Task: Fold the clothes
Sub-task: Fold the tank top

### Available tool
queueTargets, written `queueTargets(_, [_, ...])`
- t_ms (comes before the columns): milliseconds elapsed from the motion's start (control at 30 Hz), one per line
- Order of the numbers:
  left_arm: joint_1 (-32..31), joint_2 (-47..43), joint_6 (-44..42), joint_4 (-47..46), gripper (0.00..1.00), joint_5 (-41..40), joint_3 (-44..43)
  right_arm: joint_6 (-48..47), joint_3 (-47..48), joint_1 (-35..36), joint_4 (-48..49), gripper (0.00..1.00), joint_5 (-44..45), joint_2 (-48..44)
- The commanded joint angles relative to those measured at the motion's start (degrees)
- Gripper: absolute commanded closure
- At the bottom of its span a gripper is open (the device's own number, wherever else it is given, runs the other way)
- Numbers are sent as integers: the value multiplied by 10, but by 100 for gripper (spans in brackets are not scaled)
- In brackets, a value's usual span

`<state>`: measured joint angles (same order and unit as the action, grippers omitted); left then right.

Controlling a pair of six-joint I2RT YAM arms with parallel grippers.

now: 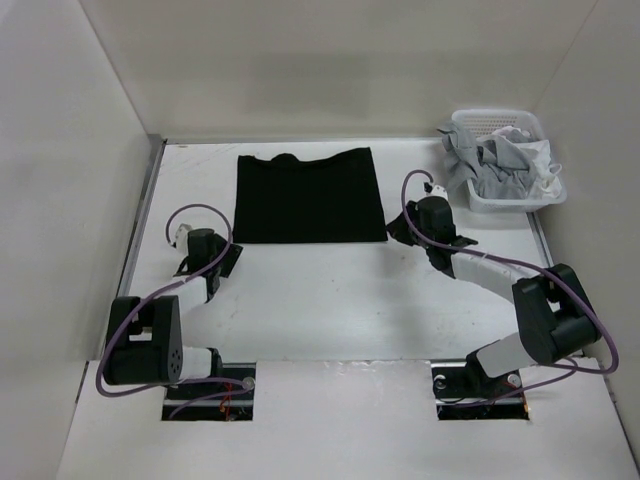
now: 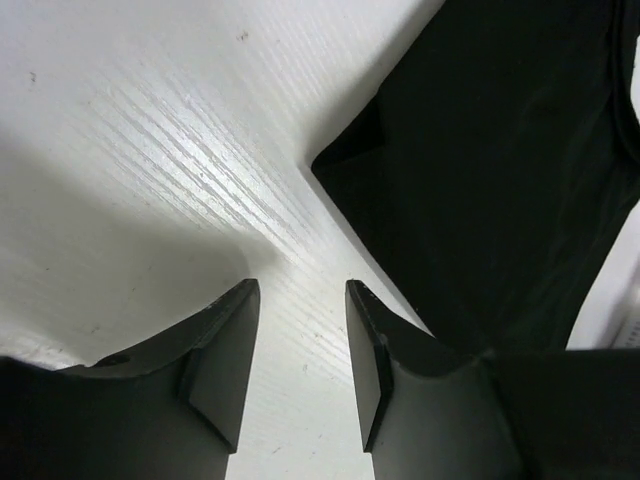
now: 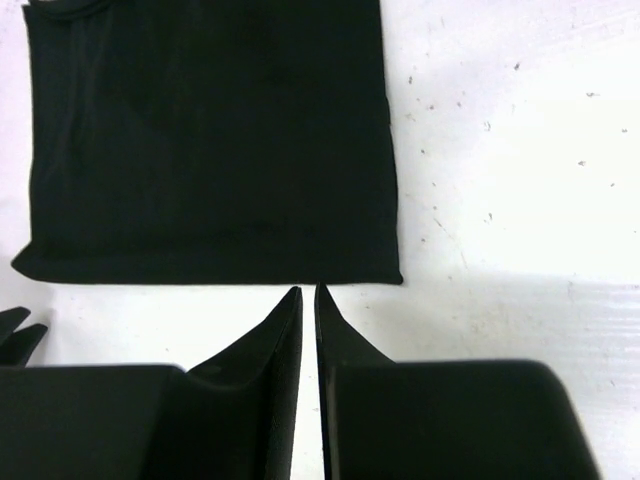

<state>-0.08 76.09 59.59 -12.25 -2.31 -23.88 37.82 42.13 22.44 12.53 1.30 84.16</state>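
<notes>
1. Left wrist view: left gripper [image 2: 300,292] hangs over the bare table [image 2: 150,150] just off the shirt's [image 2: 500,150] near-left corner, jaws partly open, nothing between them.
2. Black shirt lies flat on the table in a neat rectangle, collar on the far side.
3. Right gripper [image 3: 308,288] sits at the shirt's near edge by its right corner, jaws a slit apart, holding nothing.
4. White basket [image 1: 500,203] of grey and white garments [image 1: 505,160] stands right of the shirt.
</notes>
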Motion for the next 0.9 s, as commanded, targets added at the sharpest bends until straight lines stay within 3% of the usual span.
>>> queueTargets(0, [13, 5, 25, -80, 64, 23, 7, 8, -8, 0, 51, 84, 7, -16])
queueTargets(233, [22, 31, 32, -112, 67, -16, 1, 24, -28, 1, 75, 74, 6, -1])
queueTargets(433, [25, 87, 36, -133, 72, -3, -13, 28, -34, 5, 79, 71, 8, 6])
queueTargets(700, [28, 131, 40, -166, 72, -9, -22, 32, -41, 5, 79, 65, 8, 13])
queueTargets(867, [30, 167, 60, -210, 80, -2, -21, 35, -48, 5, 79, 63, 8, 5])
